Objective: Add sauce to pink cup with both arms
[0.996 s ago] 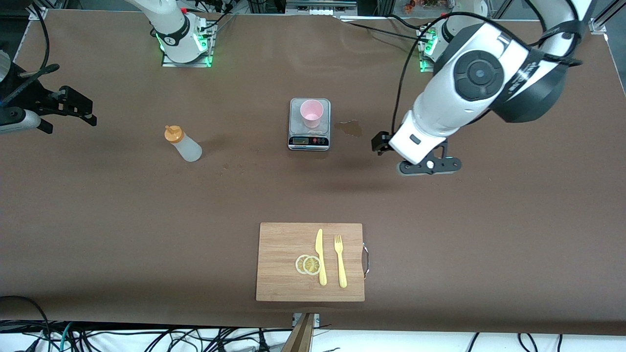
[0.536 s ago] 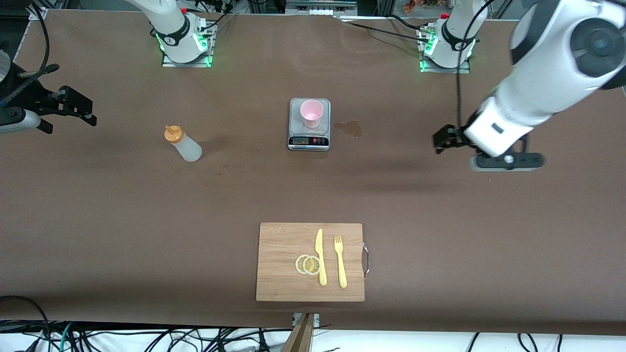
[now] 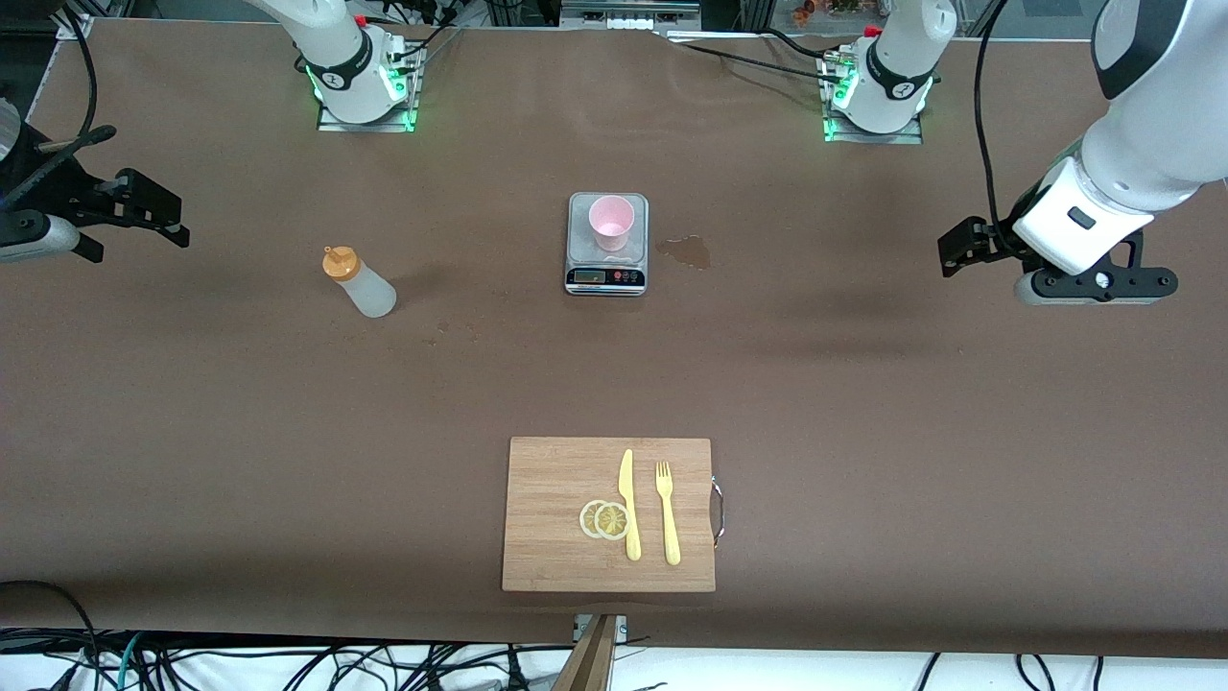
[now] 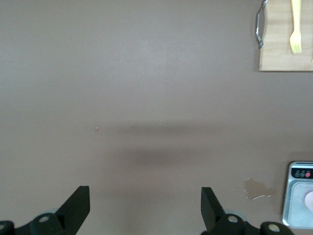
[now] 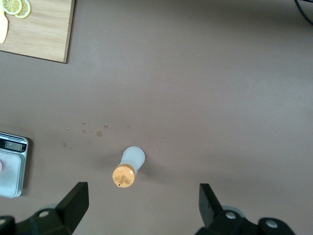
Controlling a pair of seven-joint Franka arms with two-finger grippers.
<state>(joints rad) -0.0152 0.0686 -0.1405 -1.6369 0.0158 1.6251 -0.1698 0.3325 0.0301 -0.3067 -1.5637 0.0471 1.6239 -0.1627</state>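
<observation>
Left hand (image 3: 959, 251) is swinging out wide-open over bare tabletop (image 3: 863, 403); right hand (image 3: 144, 206) is waiting wide-open. Sauce bottle (image 3: 359, 281) is standing untouched, pink cup (image 3: 611, 222) sitting on scale (image 3: 606, 274). I'm keeping clear.

Left wrist view: kitchen scale (image 4: 299, 195) cut by frame edge, pink cup (image 4: 309, 199) barely a sliver. Right wrist view: lemon slices (image 5: 15, 7) cropped. Scale display digits too small to read.
</observation>
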